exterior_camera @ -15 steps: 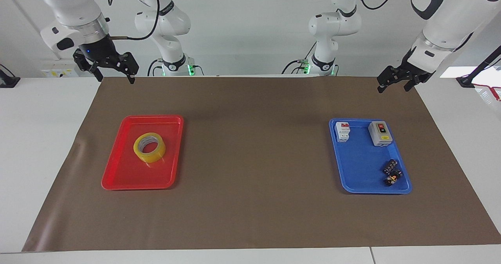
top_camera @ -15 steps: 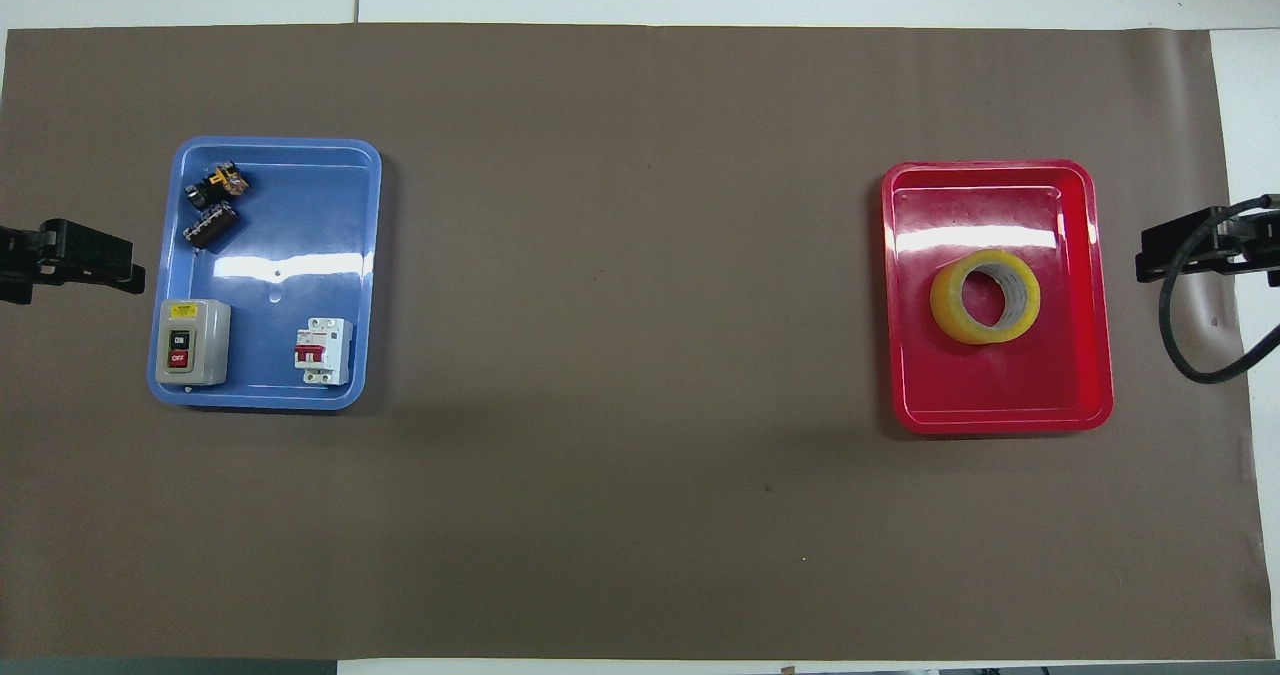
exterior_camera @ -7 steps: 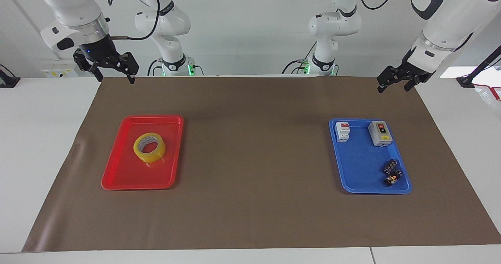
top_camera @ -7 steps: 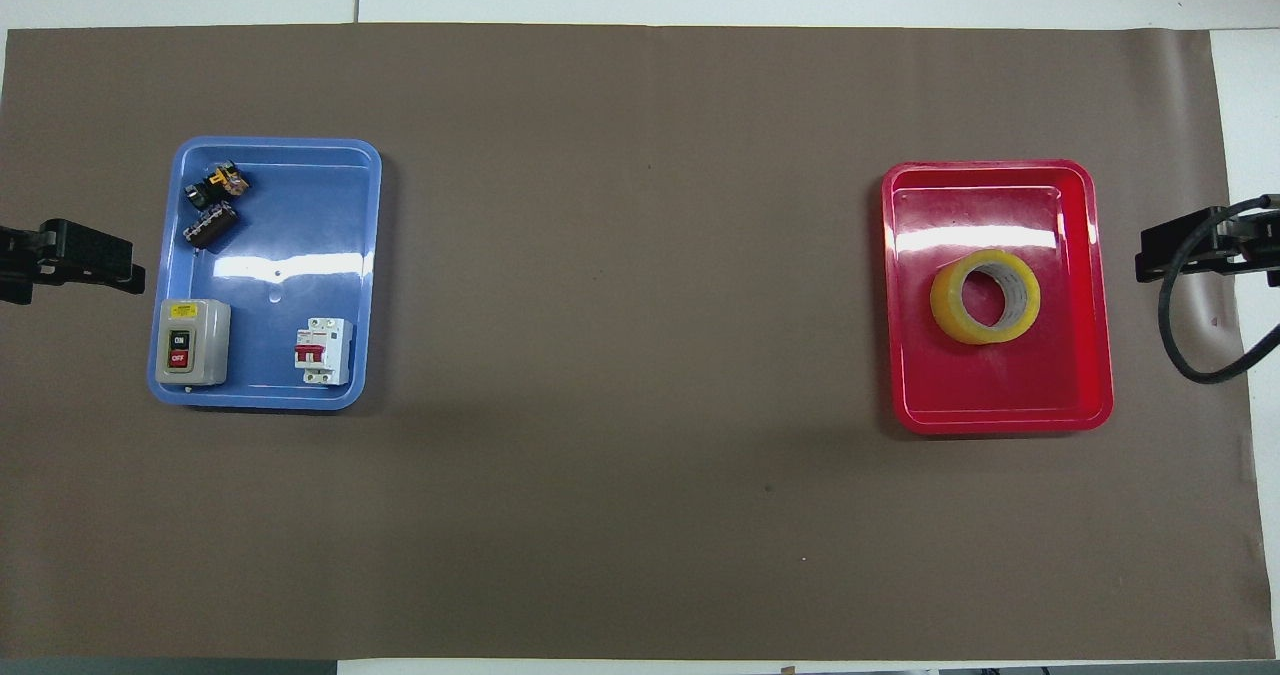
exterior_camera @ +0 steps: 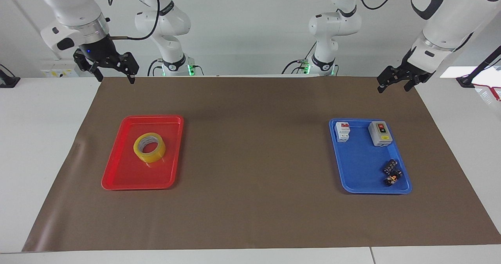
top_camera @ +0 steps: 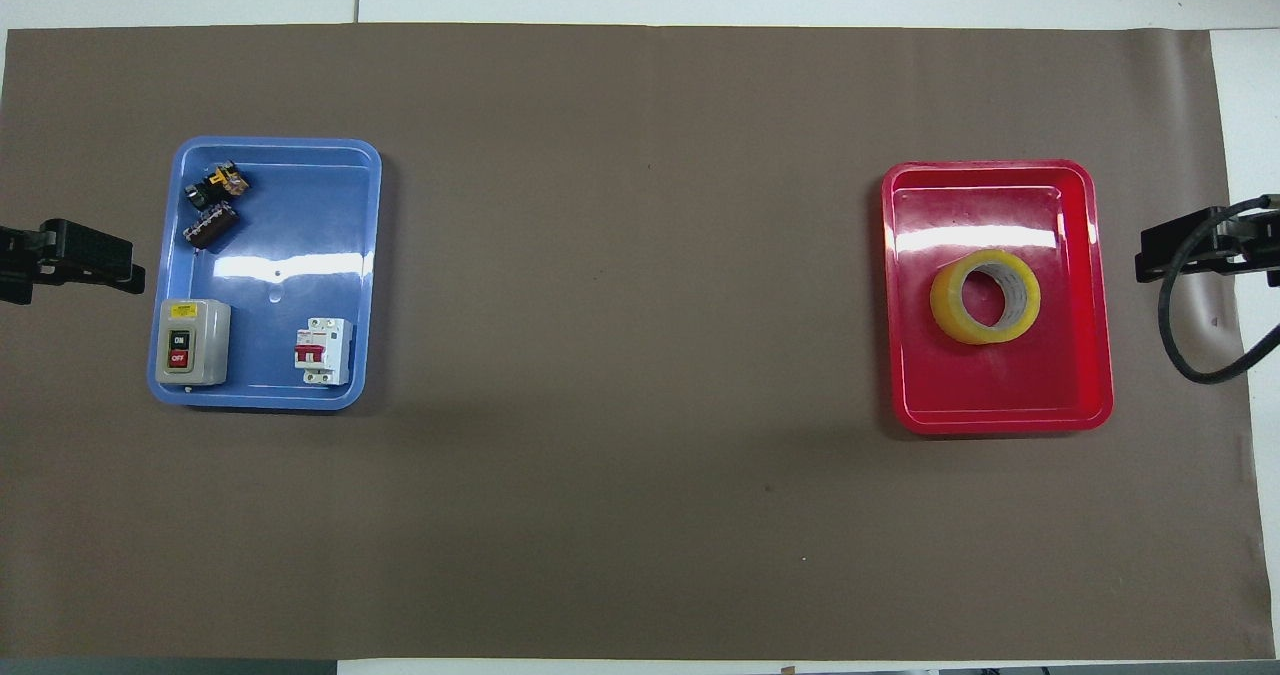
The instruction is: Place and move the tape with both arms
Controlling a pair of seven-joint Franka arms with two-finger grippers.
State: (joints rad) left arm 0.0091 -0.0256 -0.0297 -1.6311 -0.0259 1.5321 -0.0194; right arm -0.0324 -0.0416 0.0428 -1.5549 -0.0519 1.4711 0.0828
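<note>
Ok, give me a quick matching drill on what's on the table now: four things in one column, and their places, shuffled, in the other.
Things:
1. tape
2. switch box
3. breaker
4. right claw

Places:
A. blue tray, robots' end, nearer the table's middle
B. raised over the paper's side edge beside the red tray
C. flat in the red tray
D. blue tray, robots' end, corner toward the left arm's end of the table

Pairs: 1-C, 2-D, 3-A, 4-B
</note>
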